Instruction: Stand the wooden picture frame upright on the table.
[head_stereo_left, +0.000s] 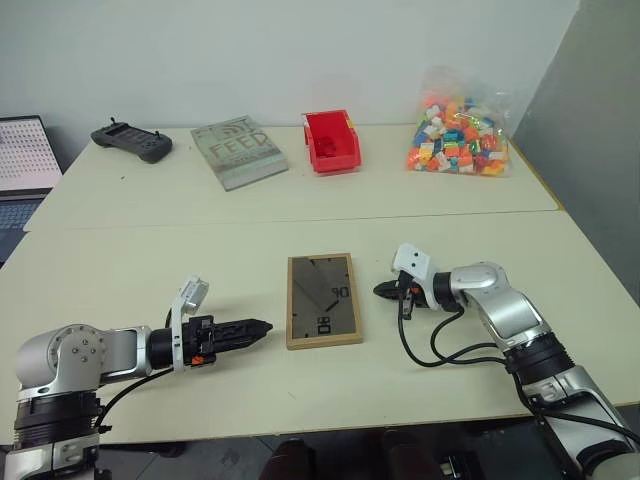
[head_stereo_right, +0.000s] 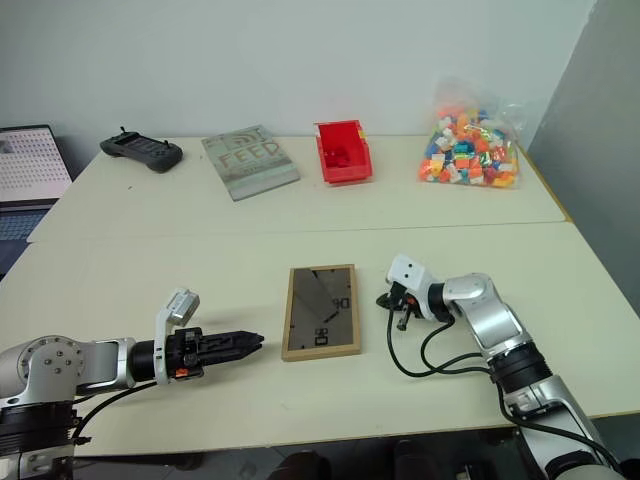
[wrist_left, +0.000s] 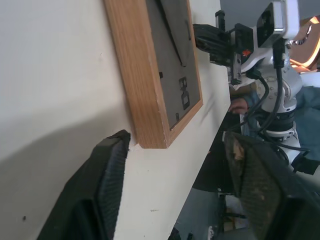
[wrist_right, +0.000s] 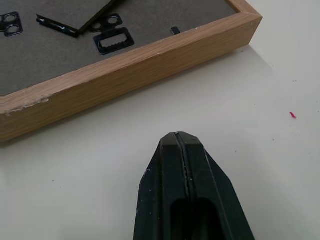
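Observation:
The wooden picture frame (head_stereo_left: 323, 300) lies flat in the middle of the table (head_stereo_left: 200, 260), its dark grey back facing up with the easel stand folded against it. My left gripper (head_stereo_left: 262, 327) lies low just left of the frame's near corner and points at it. In the left wrist view its fingers (wrist_left: 112, 165) stand open, wide apart, with the frame's corner (wrist_left: 150, 75) just past one fingertip. My right gripper (head_stereo_left: 380, 290) sits a short way right of the frame, shut on nothing. The right wrist view shows its tip (wrist_right: 176, 137) apart from the frame's wooden edge (wrist_right: 125, 75).
Along the table's far side lie a black controller (head_stereo_left: 132, 141), a grey "FEED" book (head_stereo_left: 238, 150), a red bin (head_stereo_left: 331, 140) and a bag of colourful bricks (head_stereo_left: 460, 135). A laptop (head_stereo_left: 25, 160) stands at the far left. A seam (head_stereo_left: 150, 225) crosses the tabletop.

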